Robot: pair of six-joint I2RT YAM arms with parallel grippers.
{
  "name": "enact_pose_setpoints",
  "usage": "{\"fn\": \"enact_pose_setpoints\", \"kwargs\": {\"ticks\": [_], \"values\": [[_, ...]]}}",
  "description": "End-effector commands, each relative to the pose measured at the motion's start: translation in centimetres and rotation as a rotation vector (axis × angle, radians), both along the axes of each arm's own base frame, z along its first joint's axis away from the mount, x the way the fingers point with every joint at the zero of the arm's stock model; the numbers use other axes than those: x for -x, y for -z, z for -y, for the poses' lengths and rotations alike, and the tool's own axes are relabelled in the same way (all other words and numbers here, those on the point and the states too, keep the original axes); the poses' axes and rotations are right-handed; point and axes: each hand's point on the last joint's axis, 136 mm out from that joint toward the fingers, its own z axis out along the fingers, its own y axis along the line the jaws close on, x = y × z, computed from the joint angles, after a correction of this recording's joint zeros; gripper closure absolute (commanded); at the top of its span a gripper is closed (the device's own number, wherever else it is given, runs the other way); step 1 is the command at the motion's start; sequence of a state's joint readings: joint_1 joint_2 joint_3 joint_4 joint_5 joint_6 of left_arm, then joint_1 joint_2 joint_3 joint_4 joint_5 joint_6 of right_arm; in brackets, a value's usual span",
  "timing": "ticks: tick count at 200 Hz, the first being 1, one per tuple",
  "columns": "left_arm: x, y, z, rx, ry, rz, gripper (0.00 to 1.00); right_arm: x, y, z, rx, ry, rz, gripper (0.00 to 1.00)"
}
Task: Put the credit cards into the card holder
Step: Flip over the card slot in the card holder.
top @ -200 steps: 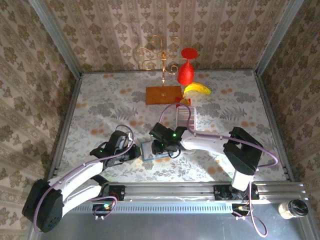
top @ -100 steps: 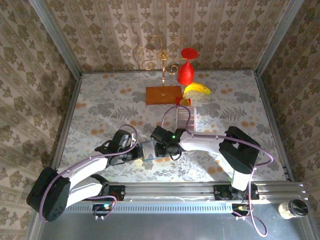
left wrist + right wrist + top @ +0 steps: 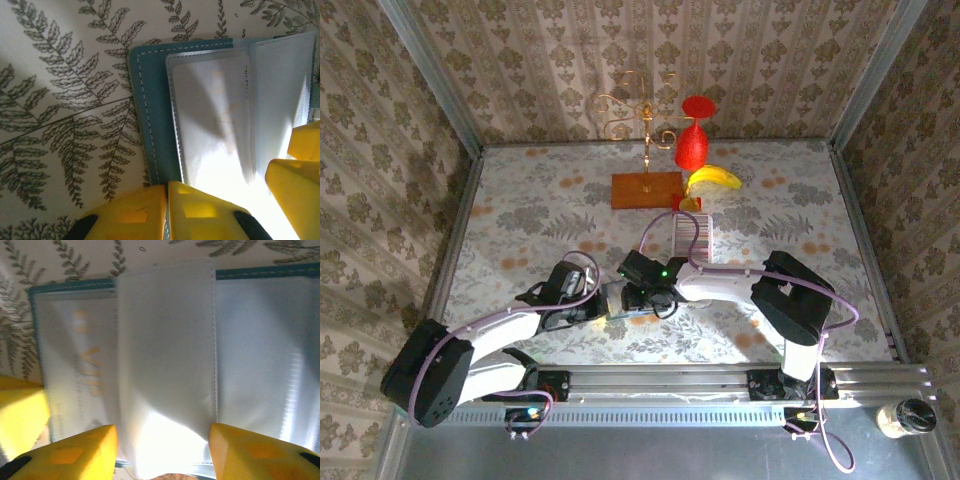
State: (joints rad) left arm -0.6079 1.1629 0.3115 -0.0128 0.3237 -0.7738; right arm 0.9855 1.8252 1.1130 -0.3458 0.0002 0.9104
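Observation:
The teal card holder lies open on the cloth between both grippers. My left gripper is shut on its teal left edge. My right gripper hangs open just over the holder's pale inside, its fingers on either side of a stitched clear sleeve. A pale card with gold lettering sits in the pocket to the left of that sleeve. The remaining credit cards stand as a striped row behind the right arm. From above, the left gripper and right gripper flank the holder.
An orange-brown wooden block with a gold wire stand, a red glass-shaped thing and a banana sit at the back. Patterned walls close in the floral tablecloth on three sides.
My left gripper closed a little further at the card holder's left edge. The right gripper sank slightly over the holder.

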Motion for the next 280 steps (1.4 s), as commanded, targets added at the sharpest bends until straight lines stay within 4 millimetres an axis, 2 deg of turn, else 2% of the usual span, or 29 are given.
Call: {"fn": "enact_pose_setpoints", "kwargs": {"ticks": [1,65,105,153,181,219,246,280], "values": [[1.2,1.9,-0.7,-0.041,0.011,-0.048,0.89,0.1,0.4,-1.6,-0.067,0.016,-0.03,0.48],[1.1,1.2,-1.0,-0.035,-0.006,-0.027,0.89,-0.1,-2.0,-3.3,-0.181,0.026,0.024,0.52],[0.9,0.5,-1.3,-0.029,-0.031,-0.001,0.89,0.0,-1.6,-4.7,-0.218,0.018,0.007,0.54],[0.9,-0.1,-2.7,-0.056,-0.075,0.035,0.87,-0.4,-2.5,-5.7,-0.275,0.03,0.038,0.56],[0.8,-0.5,-4.4,-0.118,-0.131,0.045,0.89,-0.3,-2.5,-6.4,-0.292,0.029,0.032,0.57],[1.0,-2.0,-8.8,-0.235,-0.284,0.041,0.94,-0.6,-2.3,-7.0,-0.298,0.023,0.032,0.57],[1.0,-3.7,-10.3,-0.224,-0.353,0.084,0.91,-0.6,-2.1,-7.9,-0.319,0.014,0.022,0.57],[1.1,-5.7,-12.5,-0.285,-0.422,0.131,0.86,-0.7,-3.3,-9.8,-0.374,-0.015,0.043,0.57]]}}
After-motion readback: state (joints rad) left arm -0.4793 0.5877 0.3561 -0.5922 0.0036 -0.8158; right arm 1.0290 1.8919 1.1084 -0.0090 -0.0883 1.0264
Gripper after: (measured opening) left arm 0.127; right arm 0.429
